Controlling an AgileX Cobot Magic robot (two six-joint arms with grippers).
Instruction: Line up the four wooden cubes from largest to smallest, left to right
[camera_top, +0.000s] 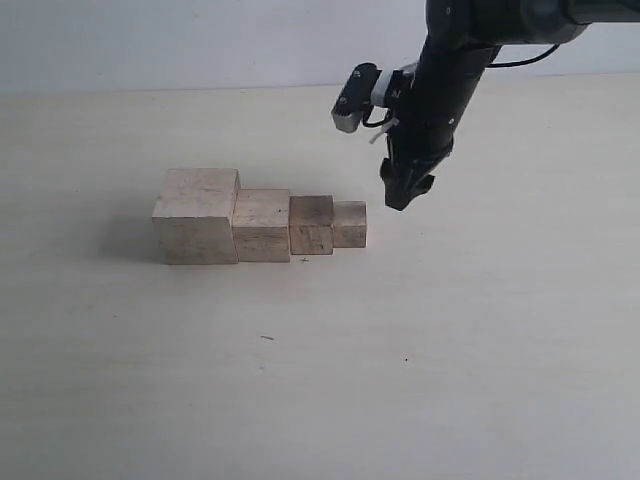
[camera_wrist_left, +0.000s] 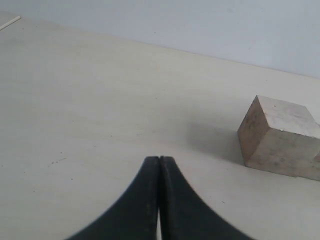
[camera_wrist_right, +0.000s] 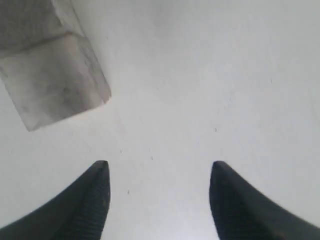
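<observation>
**A:** The four pale beige, speckled raw-wood cubes are sitting in one touching row on the pale, smooth worktop (camera_top: 470, 360). The largest cube (camera_top: 196, 215) is at the left, then the second cube (camera_top: 261, 225), the third cube (camera_top: 311, 224), and the smallest cube (camera_top: 349, 223) at the right end. To my eye the order is reading correctly. What is there to spoil?

**B:** The black right fingers (camera_top: 405, 188). They are hanging spread apart and gripping nothing, with only bare worktop showing between them in the right wrist view. They are hovering near the smallest cube, off the row's right end. How high above the worktop they are hanging, I cannot tell.

**A:** So a careless exit is the risk?

**B:** I am judging so. If the arm is swinging leftward or dipping as it leaves, a finger is likely clipping that end cube. Being the lightest, it would be sliding or twisting most easily, opening a gap in the row or nudging its neighbour askew.

**A:** And the other arm?

**B:** The black left fingers (camera_wrist_left: 145, 210) are pressed together on nothing, with the largest cube near but apart from them. A forward reach from there could be shoving the row's heavy end. The push would be travelling through all four cubes, since they are touching.
</observation>
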